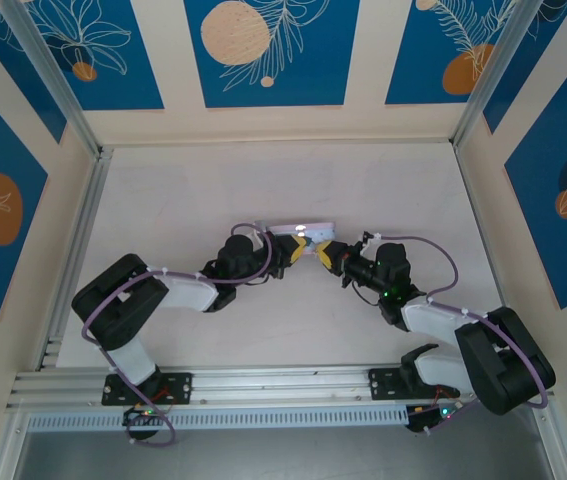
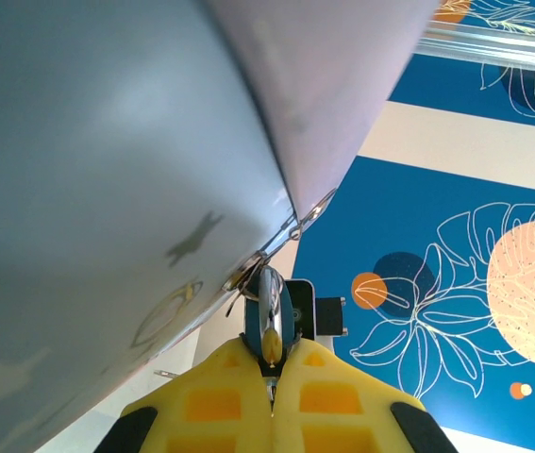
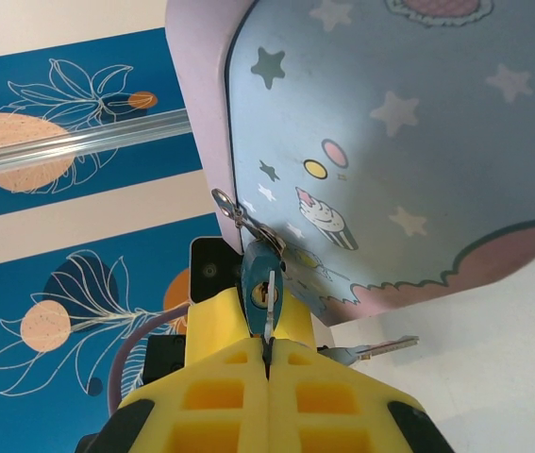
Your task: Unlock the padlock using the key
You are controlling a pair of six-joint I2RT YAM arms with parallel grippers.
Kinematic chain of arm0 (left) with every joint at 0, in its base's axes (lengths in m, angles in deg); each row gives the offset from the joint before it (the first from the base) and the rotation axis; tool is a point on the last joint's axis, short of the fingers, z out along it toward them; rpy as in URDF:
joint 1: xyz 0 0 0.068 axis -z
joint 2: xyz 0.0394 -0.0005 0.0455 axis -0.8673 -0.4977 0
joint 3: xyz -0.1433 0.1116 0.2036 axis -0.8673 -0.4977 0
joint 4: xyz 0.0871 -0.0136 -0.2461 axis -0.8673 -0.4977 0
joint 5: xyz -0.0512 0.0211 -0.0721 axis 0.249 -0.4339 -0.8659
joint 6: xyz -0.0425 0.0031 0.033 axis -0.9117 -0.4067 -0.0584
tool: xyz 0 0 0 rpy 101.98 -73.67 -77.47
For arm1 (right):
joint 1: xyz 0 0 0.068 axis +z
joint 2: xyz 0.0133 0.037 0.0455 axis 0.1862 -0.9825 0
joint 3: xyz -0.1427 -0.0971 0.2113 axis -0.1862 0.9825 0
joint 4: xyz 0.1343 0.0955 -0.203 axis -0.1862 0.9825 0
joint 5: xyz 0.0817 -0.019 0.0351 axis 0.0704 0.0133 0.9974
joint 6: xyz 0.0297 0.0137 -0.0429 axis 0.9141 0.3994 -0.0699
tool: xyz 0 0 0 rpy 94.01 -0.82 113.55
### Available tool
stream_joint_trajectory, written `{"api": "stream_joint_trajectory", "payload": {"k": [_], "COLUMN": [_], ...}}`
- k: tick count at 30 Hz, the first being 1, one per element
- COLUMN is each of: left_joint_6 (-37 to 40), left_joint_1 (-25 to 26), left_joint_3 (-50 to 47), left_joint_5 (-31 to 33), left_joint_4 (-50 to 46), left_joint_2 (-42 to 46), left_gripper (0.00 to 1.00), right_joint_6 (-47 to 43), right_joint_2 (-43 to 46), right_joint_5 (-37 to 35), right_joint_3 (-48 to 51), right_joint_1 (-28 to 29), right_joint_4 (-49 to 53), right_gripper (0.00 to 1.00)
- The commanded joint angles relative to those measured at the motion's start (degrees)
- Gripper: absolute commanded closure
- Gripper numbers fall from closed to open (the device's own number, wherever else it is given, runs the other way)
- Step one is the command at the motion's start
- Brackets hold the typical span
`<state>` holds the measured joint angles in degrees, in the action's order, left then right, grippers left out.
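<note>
The small blue padlock (image 2: 286, 319) hangs by its silver shackle from the hasp of a light-blue cartoon tin (image 3: 409, 142). My left gripper (image 2: 272, 366) is shut close by the padlock's body. In the right wrist view the padlock (image 3: 253, 274) faces me with its keyhole showing. My right gripper (image 3: 267, 345) is shut on the key (image 3: 270, 300), whose thin pale blade stands upright with its tip just beside the keyhole. The left gripper's yellow fingers (image 3: 212, 316) show behind the lock. From above, both grippers (image 1: 293, 254) (image 1: 325, 256) meet tip to tip beside the tin (image 1: 303, 228).
A second small key (image 3: 385, 348) juts out to the right of my right gripper's fingers, low over the pale table (image 1: 193, 200). Blue patterned walls (image 1: 263, 50) and aluminium rails (image 1: 73, 260) enclose the table. The tin stands close beside both grippers.
</note>
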<state>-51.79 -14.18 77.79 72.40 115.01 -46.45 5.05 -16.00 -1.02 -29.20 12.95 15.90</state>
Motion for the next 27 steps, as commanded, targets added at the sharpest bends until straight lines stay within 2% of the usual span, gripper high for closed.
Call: {"api": "stream_joint_trajectory", "payload": {"k": [1, 22, 27], "left_joint_6": [-0.45, -0.31, -0.27], "left_joint_1": [0.96, 1.06, 1.07], "left_joint_3": [-0.36, -0.14, -0.54], "left_joint_5": [-0.62, -0.97, -0.75], "left_joint_4": [3.37, 3.57, 3.27], "left_joint_2": [0.80, 0.35, 0.59], "left_gripper": [1.00, 1.00, 1.00], "right_joint_6": [0.18, 0.09, -0.37], "right_joint_2": [1.39, -1.61, -1.69], "right_joint_5": [-1.26, 1.81, 3.07], "right_joint_3": [-0.08, -0.65, 0.13], "right_joint_1": [0.58, -0.56, -2.36], "right_joint_4": [-0.63, -3.05, -2.63], "right_gripper": [1.00, 1.00, 1.00]}}
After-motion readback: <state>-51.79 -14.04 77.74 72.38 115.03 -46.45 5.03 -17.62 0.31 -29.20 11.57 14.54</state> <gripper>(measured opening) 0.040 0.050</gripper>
